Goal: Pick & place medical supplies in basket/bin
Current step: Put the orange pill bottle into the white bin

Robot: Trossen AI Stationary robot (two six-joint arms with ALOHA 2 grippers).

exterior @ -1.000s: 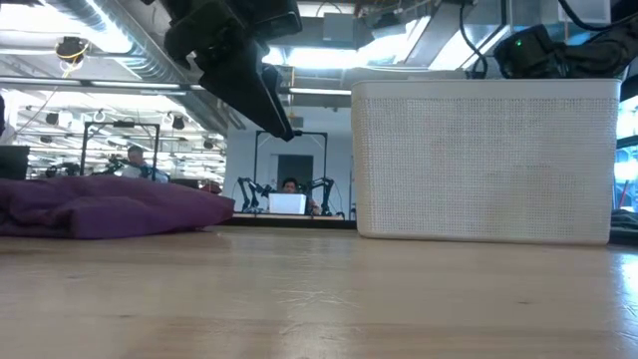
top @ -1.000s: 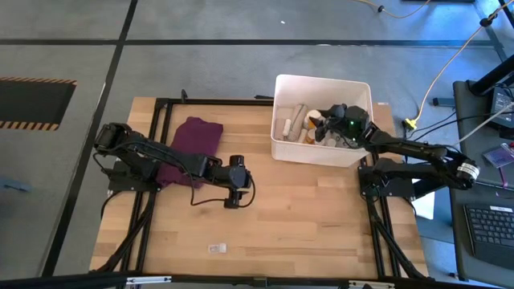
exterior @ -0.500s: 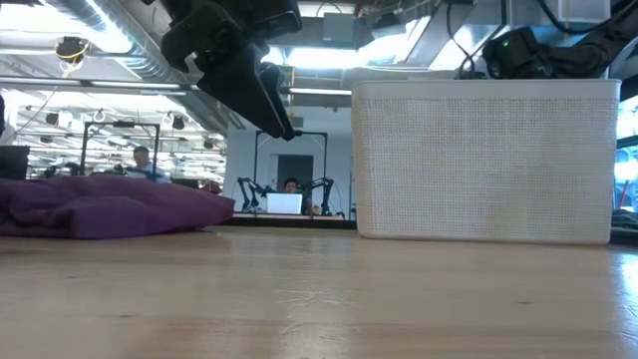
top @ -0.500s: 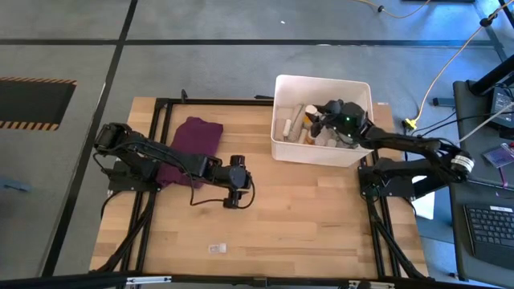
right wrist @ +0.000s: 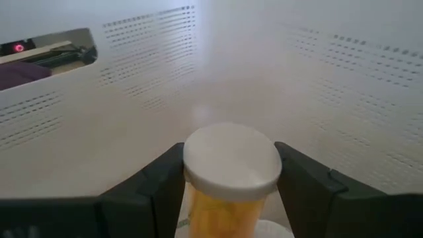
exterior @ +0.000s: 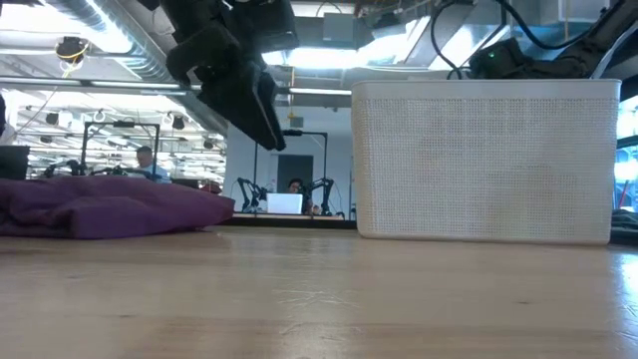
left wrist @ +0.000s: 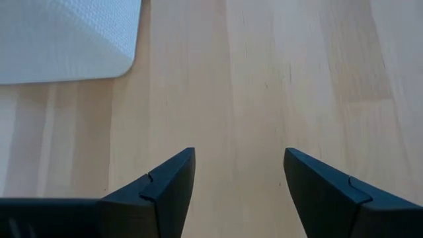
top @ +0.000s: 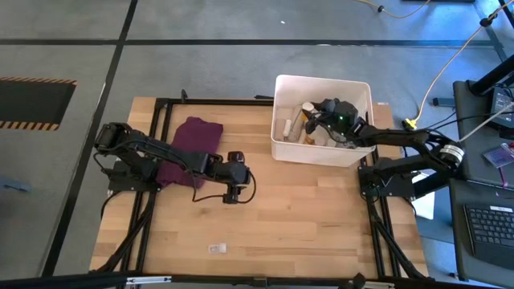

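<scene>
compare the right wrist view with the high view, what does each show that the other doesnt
Only the right wrist view shows the right gripper clamped on an amber pill bottle with a white cap, close to the bin's perforated inner wall.

Only the high view shows the left gripper over bare table and the other supplies lying in the bin.

Both show the white bin with the right gripper inside it.

Bright ceiling lights [exterior: 329, 55] at 12 o'clock glare in the low view, silhouetting the left gripper [exterior: 261, 120], while the near table [exterior: 319, 299] blurs and the tub wall [right wrist: 198, 86] looks hazy.
</scene>
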